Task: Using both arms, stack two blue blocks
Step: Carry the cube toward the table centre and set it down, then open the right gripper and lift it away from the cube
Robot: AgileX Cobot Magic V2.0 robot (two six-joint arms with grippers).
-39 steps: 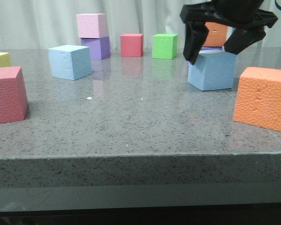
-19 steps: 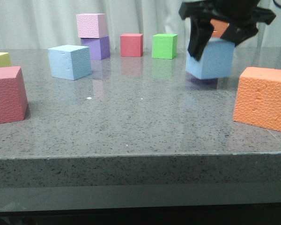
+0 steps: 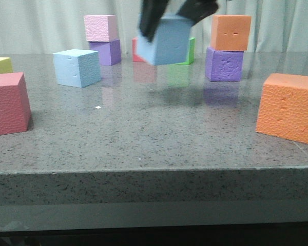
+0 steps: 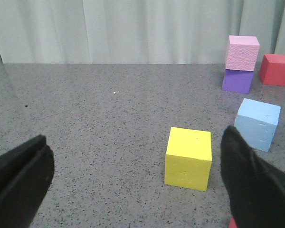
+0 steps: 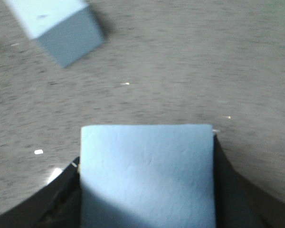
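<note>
A grey speckled stone surface [image 3: 143, 138], glossy enough to throw soft reflections, has a thick front edge; pale pleated curtains [image 3: 41, 25] hang across the whole back.

A gray speckled table [image 3: 143, 133] has blocks sitting on it: a blue block [image 3: 76, 67], two red blocks [image 3: 8, 103], a yellow one [image 3: 0, 64], a big orange one [image 3: 288, 106], two purple ones [image 3: 224, 64].

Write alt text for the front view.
The right gripper holds a blue block in the air above a grey table. A second blue block sits to the left among scattered coloured blocks.
</note>
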